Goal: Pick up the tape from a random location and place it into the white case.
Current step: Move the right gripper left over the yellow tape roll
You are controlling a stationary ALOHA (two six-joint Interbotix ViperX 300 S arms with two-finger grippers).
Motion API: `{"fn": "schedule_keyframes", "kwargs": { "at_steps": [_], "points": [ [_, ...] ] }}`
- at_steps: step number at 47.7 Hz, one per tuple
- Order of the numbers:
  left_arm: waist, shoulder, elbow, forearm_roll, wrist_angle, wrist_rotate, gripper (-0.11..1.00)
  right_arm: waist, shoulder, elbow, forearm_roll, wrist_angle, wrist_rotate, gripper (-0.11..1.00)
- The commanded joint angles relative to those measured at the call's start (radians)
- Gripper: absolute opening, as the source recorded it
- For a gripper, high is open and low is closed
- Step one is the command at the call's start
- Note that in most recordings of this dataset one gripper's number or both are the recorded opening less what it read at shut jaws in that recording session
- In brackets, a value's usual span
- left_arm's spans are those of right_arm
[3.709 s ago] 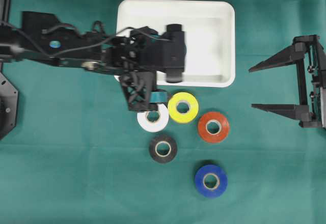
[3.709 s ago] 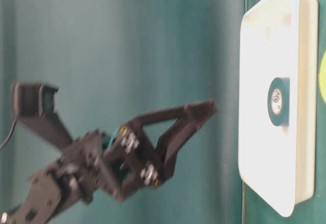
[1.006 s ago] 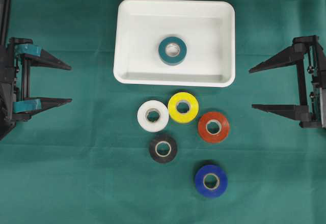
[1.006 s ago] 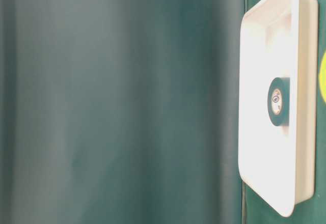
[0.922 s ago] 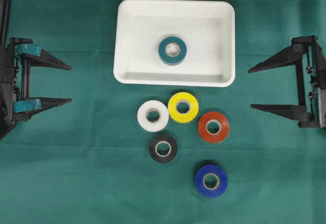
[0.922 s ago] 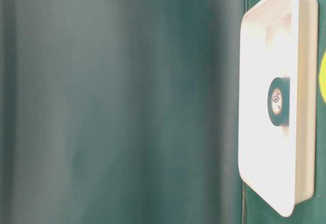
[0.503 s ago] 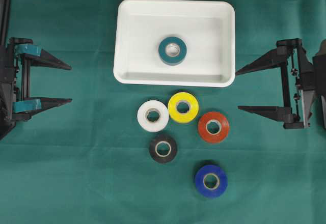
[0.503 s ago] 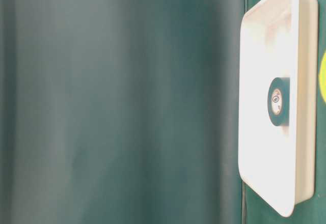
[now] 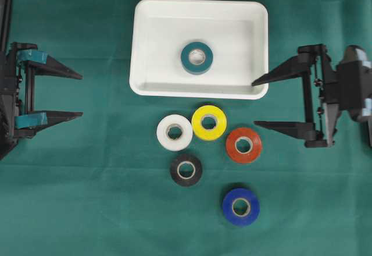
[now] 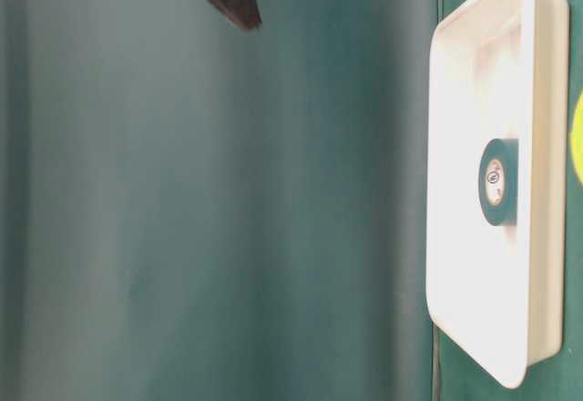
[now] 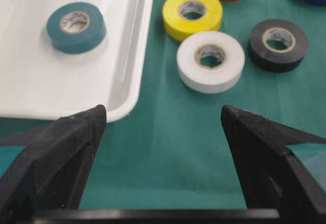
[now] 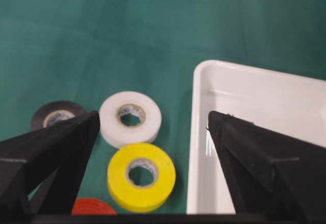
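Green cloth [image 9: 87, 209] covers the table. White case [image 9: 258, 46] sits toward the far edge, near the middle of its width, long side running left to right in the overhead view.

Teal tape [image 9: 196, 57] lies flat inside the case, about centre of the floor, touching no wall. Table-level view shows the same roll on the white floor; left wrist view has it well inside the rim.

Five more rolls lie flat on the cloth, nearer the front than the case, all outside it. White tape [image 9: 174, 132] and yellow tape [image 9: 208, 122] sit side by side just off the case's near rim, touching or nearly so. Red tape [image 9: 243, 145] is right of the yellow one, just beside it. Black tape [image 9: 186, 169] is just below the white one. Blue tape [image 9: 240, 206] lies apart from the cluster, closest to the front edge.

Left gripper [image 9: 78, 95] rests at the left edge of the cloth, jaws spread wide, nothing between them, well apart from case and rolls.

Right gripper [image 9: 254, 104] is on the right side, jaws spread wide and empty. In the overhead view the upper fingertip overlaps the case's near right corner; the lower fingertip lies just above the red tape. It touches neither. Its wrist view shows yellow and white rolls, part of the red one and the case rim between the fingers
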Motion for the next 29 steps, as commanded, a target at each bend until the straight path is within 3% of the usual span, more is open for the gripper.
{"fn": "schedule_keyframes", "kwargs": {
  "at_steps": [1, 29],
  "points": [
    [0.0, 0.006, -0.014, -0.002, -0.009, -0.002, 0.94, -0.002, 0.021, -0.044, -0.002, -0.018, 0.0, 0.91],
    [0.006, 0.008, -0.012, -0.003, -0.009, -0.002, 0.94, 0.002, 0.224, -0.218, -0.002, -0.008, -0.003, 0.91]
  ]
}}
